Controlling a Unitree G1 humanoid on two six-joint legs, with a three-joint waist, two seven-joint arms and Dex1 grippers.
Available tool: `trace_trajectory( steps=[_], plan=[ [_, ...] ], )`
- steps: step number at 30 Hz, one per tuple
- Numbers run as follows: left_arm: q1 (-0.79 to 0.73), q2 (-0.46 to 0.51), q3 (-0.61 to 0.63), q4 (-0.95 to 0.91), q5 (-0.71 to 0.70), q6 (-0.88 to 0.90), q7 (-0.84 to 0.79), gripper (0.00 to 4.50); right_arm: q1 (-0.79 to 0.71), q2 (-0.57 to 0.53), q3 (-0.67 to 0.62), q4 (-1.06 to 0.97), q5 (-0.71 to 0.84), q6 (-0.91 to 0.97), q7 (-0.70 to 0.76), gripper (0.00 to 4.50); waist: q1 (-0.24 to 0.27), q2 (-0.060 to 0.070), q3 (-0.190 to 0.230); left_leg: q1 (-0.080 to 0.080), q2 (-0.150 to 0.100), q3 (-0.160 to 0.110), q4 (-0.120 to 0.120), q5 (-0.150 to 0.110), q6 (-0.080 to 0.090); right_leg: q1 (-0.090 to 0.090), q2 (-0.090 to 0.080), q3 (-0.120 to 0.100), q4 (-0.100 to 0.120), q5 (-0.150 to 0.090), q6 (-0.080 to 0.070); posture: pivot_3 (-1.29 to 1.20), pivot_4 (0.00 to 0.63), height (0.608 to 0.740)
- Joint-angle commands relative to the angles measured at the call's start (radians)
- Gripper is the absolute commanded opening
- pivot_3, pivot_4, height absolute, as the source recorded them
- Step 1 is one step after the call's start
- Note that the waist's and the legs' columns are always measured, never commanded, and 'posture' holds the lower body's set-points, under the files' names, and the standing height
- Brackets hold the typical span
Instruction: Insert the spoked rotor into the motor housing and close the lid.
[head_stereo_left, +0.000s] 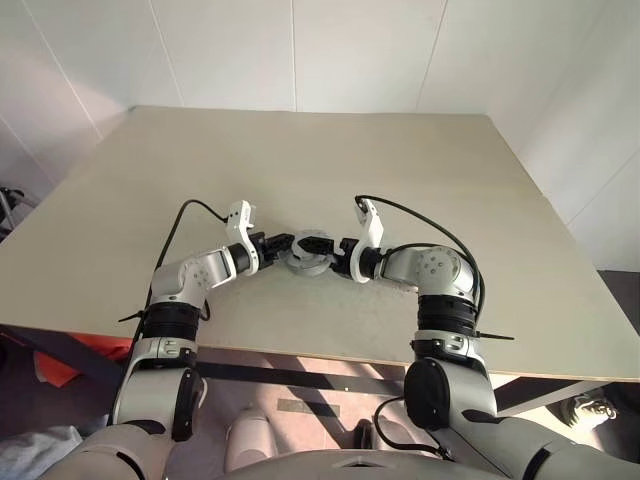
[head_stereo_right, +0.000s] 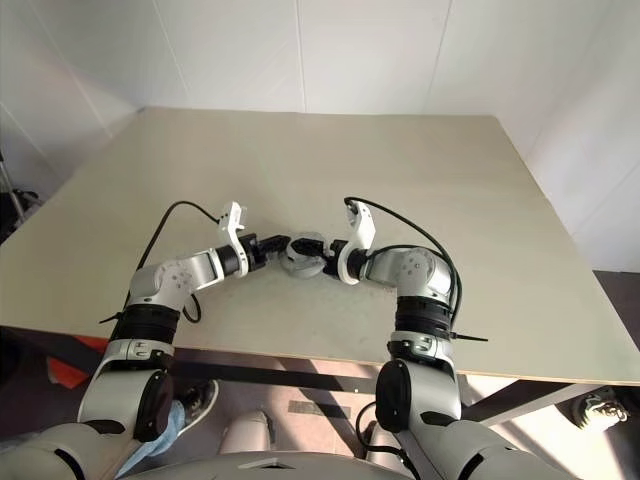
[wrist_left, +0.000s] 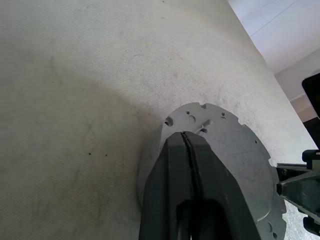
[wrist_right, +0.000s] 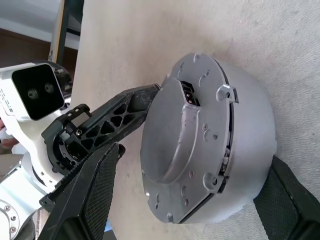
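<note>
Lid-closing step: left gripper (head_stereo_left: 283, 243), fingers together, braces the motor housing (wrist_right: 210, 140); right gripper (wrist_right: 192, 197), fingers apart, straddles it and must squeeze next.

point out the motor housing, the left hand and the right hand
motor housing (wrist_right: 200, 145): right wrist view, its flat grey face
left hand (wrist_left: 187, 145): left wrist view, closed fingertips
right hand (wrist_right: 192, 195): right wrist view, between its spread fingers

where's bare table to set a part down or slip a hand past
Bare table runs from the motor housing to the far edge, and out to both side edges beyond the arms. Near the front edge, only a thin strip lies free. The middle is crowded: the left gripper, jaws shut, and the right gripper, jaws wide around the housing, meet there.
</note>
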Motion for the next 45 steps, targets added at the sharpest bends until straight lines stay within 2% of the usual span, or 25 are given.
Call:
trace_trajectory(
  steps=[1,3,7,8,10,15,18,27,33,39,44,45],
  plan=[
    [0.007,0.006,-0.011,0.017,0.020,0.014,0.006,0.00,-0.050,0.018,-0.018,0.016,0.048,-0.037,-0.002,4.28,0.001,0.000,0.000,0.000,0.000,0.000,0.000,0.000,0.000,0.000,0.000,0.000,0.000,0.000,0.000,0.00,0.000,0.740],
    [0.004,0.006,-0.011,0.020,0.022,0.012,0.007,0.00,-0.057,0.022,-0.028,0.025,0.061,-0.043,-0.008,3.80,0.001,0.000,0.000,-0.001,0.000,0.000,0.000,0.000,0.000,0.000,0.000,0.000,0.000,0.000,-0.001,0.00,0.000,0.740],
    [0.001,0.006,-0.010,0.024,0.027,0.010,0.005,0.00,-0.061,0.010,-0.017,0.023,0.068,-0.049,-0.003,2.50,0.001,0.000,0.000,-0.002,0.000,0.000,0.000,0.000,0.000,-0.001,0.000,0.000,0.000,0.001,-0.001,0.00,0.000,0.740],
    [0.000,0.006,-0.010,0.025,0.028,0.009,0.005,0.00,-0.062,0.007,-0.016,0.025,0.068,-0.050,-0.006,2.50,0.001,0.000,0.000,-0.002,0.000,0.000,0.000,0.000,0.000,-0.001,0.000,0.000,0.000,0.001,-0.001,0.00,0.000,0.740],
    [-0.001,0.006,-0.009,0.027,0.029,0.007,0.004,0.00,-0.060,-0.002,-0.012,0.028,0.068,-0.061,-0.005,2.22,0.003,0.000,0.000,-0.002,0.000,0.000,0.000,0.000,0.000,-0.001,0.000,0.000,0.000,0.001,-0.001,0.00,0.000,0.740],
    [-0.005,0.003,0.002,0.034,0.028,-0.009,0.004,0.00,-0.074,-0.020,-0.028,0.057,0.074,-0.093,-0.009,2.17,0.005,0.000,0.000,-0.002,0.000,0.000,0.000,0.000,0.000,-0.001,0.000,0.000,0.000,0.001,-0.001,0.00,0.000,0.740],
    [-0.017,-0.001,0.054,0.040,-0.001,-0.023,0.011,0.00,-0.102,-0.033,-0.082,0.090,0.091,-0.123,-0.034,2.17,0.006,0.000,0.000,-0.002,0.000,0.000,0.000,0.000,0.000,-0.001,0.000,0.000,0.000,0.001,-0.001,0.00,0.000,0.740],
    [-0.007,-0.020,0.252,0.009,-0.173,0.011,0.021,0.00,-0.239,-0.076,-0.202,0.175,0.176,-0.221,-0.078,2.17,0.006,-0.002,0.004,-0.011,0.000,0.000,0.001,0.001,-0.001,-0.010,0.001,-0.001,0.002,0.001,-0.002,0.00,0.000,0.740],
    [0.051,-0.051,0.341,-0.075,-0.332,0.094,0.015,0.00,-0.281,-0.068,-0.211,0.171,0.225,-0.205,-0.108,2.17,0.000,-0.002,0.004,-0.015,0.001,0.000,0.000,0.000,0.001,-0.015,0.002,-0.001,0.002,0.003,0.000,0.00,0.000,0.740],
    [0.088,-0.105,0.376,-0.161,-0.444,0.134,0.064,0.00,-0.291,-0.052,-0.192,0.166,0.260,-0.179,-0.133,2.17,0.005,-0.002,0.004,-0.017,0.001,0.000,0.001,-0.001,0.003,-0.015,0.002,-0.002,0.002,0.001,-0.003,0.00,0.000,0.740],
    [0.096,-0.118,0.343,-0.164,-0.401,0.072,0.100,0.00,-0.290,-0.051,-0.172,0.165,0.267,-0.172,-0.137,2.17,0.005,-0.002,0.004,-0.017,0.001,0.000,0.007,-0.001,0.003,-0.015,0.001,-0.001,0.003,0.001,-0.002,0.00,0.000,0.740],
    [0.099,-0.119,0.338,-0.168,-0.399,0.061,0.098,0.18,-0.288,-0.052,-0.167,0.163,0.265,-0.171,-0.137,2.17,0.005,-0.002,0.004,-0.017,0.002,0.000,0.008,-0.001,0.003,-0.015,0.001,-0.001,0.003,0.001,-0.002,0.00,0.000,0.740]
  ],
)
